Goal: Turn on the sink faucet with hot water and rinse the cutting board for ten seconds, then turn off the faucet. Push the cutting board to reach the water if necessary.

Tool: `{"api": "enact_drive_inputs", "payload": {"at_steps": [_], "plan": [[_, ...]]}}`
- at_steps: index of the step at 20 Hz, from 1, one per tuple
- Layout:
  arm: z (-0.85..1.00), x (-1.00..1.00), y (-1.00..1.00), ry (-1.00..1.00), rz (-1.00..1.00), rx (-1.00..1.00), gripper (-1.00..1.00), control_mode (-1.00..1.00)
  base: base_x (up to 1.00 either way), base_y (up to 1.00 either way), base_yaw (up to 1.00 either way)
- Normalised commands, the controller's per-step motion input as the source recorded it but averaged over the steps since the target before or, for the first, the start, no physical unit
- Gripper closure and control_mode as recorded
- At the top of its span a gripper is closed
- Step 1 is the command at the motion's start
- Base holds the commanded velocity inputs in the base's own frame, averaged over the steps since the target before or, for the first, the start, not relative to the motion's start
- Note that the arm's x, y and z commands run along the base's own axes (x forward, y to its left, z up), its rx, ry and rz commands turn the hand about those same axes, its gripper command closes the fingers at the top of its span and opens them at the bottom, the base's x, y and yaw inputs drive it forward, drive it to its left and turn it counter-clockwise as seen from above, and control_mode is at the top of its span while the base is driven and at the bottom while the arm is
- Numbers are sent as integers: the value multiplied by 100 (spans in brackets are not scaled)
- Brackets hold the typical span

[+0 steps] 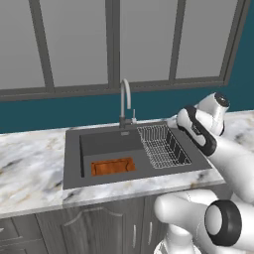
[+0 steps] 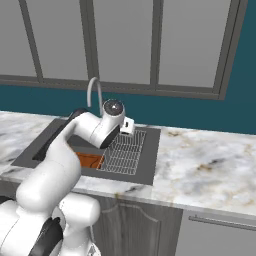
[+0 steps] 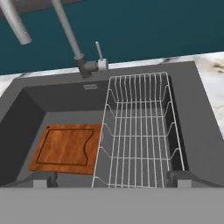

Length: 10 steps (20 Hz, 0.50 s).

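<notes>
Hand (image 3: pixel 112 183) hovers over the sink (image 3: pixel 205 127), jaws wide, holding nothing. In the hand view, the faucet lever (image 3: pixel 99 51) stands at 12 o'clock, just right of the spout's base (image 3: pixel 85 68). No water runs. Cutting board (image 3: pixel 68 148) lies flat at 8 o'clock, beside the dish rack (image 3: pixel 140 127).

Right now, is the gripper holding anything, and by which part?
Nothing held. The gripper is open above the sink, apart from the cutting board and the sink faucet.
</notes>
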Motion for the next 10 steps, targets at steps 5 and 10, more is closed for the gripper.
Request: {"api": "enact_drive_inputs", "payload": {"at_steps": [5,10], "plan": [[-20,38,0,-7,0,0,-100,-100,0,0,0],[-16,43,0,-2,0,0,-100,-100,0,0,0]]}}
